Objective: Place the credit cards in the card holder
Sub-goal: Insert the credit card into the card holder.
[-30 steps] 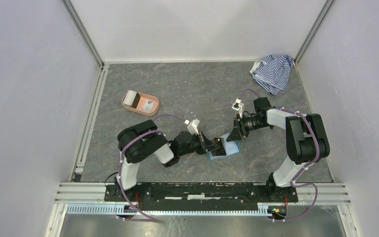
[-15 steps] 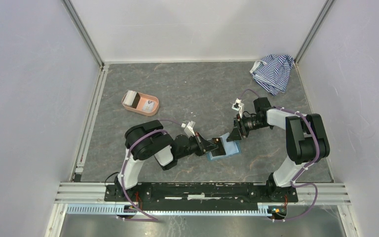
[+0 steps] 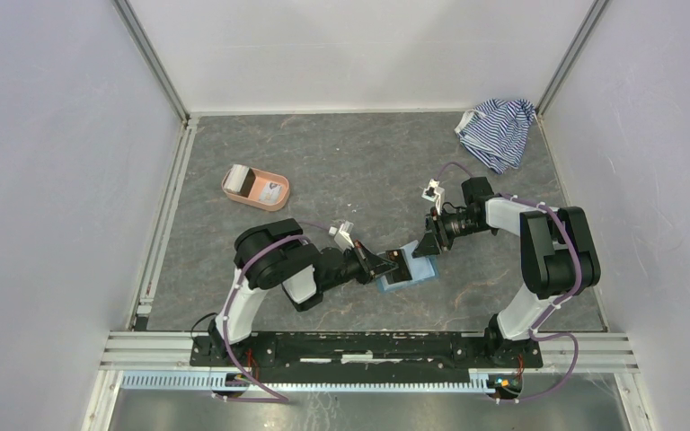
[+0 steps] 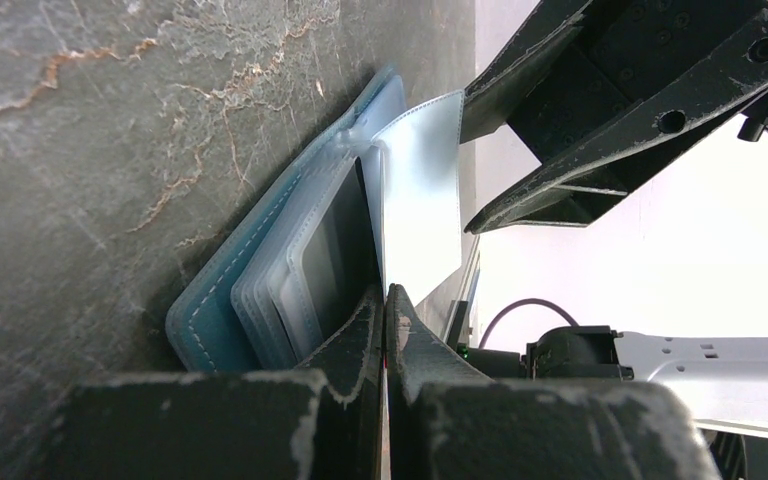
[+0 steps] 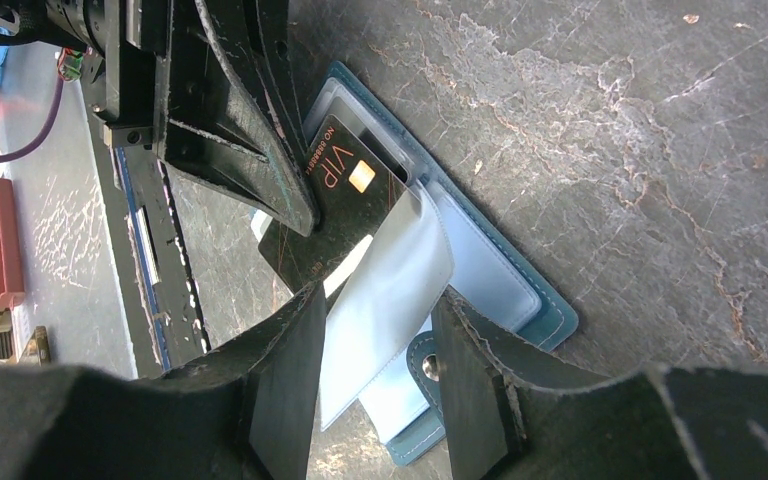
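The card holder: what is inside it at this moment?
Visible: clear sleeves and a dark VIP card, pinched by the left gripper. A lifted sleeve covers part of the card.

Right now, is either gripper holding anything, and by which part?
The left gripper is shut on the dark VIP card, pinching one edge over the open card holder. The right gripper is open, straddling a clear sleeve without clamping it.

Bright, even light with soft shadows; left wrist view's background glares white.
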You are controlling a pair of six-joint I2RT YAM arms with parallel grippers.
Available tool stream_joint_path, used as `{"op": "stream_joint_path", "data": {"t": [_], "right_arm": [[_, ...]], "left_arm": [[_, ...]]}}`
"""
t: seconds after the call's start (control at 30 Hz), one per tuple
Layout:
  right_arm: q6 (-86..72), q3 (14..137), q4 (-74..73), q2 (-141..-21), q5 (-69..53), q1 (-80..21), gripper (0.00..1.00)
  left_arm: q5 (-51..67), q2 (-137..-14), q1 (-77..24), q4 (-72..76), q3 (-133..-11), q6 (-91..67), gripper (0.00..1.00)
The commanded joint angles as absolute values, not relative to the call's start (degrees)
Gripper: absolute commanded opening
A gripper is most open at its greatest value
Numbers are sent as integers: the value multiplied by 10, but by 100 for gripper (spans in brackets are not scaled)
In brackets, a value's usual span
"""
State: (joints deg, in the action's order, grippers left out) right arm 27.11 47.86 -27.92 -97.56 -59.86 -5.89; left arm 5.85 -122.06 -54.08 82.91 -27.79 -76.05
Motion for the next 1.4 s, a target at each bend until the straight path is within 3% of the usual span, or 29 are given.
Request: {"op": "stream_joint_path", "data": {"t": [0.0,0.5,0.67,0.93,1.13,1.37], "right_arm": [[281,474,-277,-973,-607,-57,49],[282,474,-276,-971,-605,-57,50],[284,474,-274,-961,-599,-57,50],[289,476,-272,-943,-584,-57,50],[294,479,-266,-909,-558,-57,51],[290,485,-267,-906,-513,-55,53]], "left_arm": [[22,-1246,-546,796,-279,-754,2],[9,-1258,-566,791,-287,-784,2],[23,-1256,-566,765,-298,-787,14],[28,-1243,-567,721,-306,-785,21],[30,-1243,-567,706,-309,-787,21],[30,-1249,-567,704,-308,-791,14]]}}
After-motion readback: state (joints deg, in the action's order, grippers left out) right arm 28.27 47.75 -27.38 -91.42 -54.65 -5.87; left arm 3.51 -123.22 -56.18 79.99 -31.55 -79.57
